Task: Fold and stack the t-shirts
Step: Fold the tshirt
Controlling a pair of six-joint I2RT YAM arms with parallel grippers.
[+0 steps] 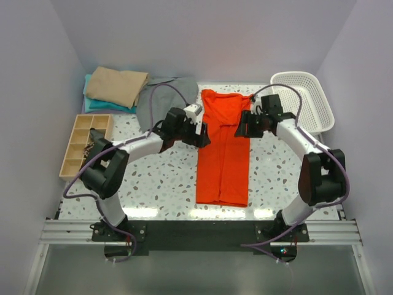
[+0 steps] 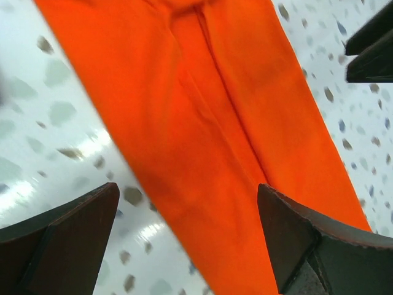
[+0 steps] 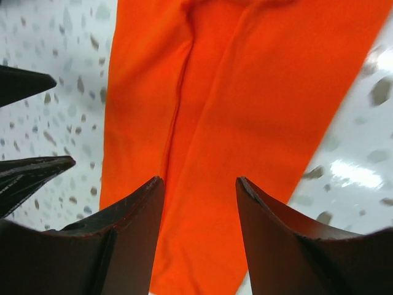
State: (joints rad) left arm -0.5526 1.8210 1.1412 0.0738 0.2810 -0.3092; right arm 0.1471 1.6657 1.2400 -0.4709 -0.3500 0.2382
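The orange shirt lies folded into a long strip at frame centre. The left gripper, jaws wide, and right gripper, half open, both empty, flank its upper edges, apparently poised for the crosswise fold.

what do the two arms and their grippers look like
The left arm and right arm have white links with bulky black joints and a greyish-purple cable looping along each. The left gripper and right gripper each end in two dark wedge-shaped fingers. Bases bolt to a black plate.
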